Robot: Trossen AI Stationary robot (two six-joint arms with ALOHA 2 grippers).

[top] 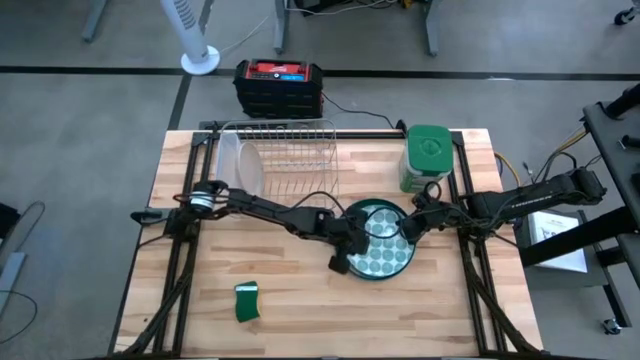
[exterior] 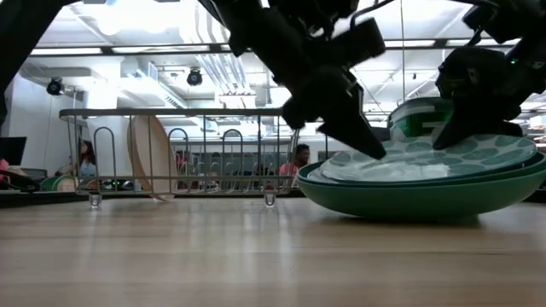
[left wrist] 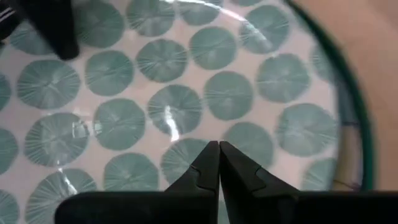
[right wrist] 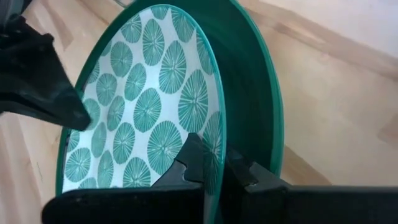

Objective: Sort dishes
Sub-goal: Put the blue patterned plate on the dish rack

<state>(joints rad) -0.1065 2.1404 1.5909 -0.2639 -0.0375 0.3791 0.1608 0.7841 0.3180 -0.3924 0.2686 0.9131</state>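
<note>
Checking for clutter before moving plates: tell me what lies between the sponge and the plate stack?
Nothing: in the high view, only bare table separates the sponge from the plate stack.

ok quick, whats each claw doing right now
left claw: shut, empty, tips over the patterned plate.
right claw: shut on the patterned plate's rim, which sits in the dark green plate.

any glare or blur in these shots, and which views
Low view: bright ceiling lights behind turn both arms into silhouettes, and the near tabletop is soft. Left wrist view: a small glint on the patterned plate, its rim blurred. Right wrist view: the table beyond the plate looks washed out and soft.
</note>
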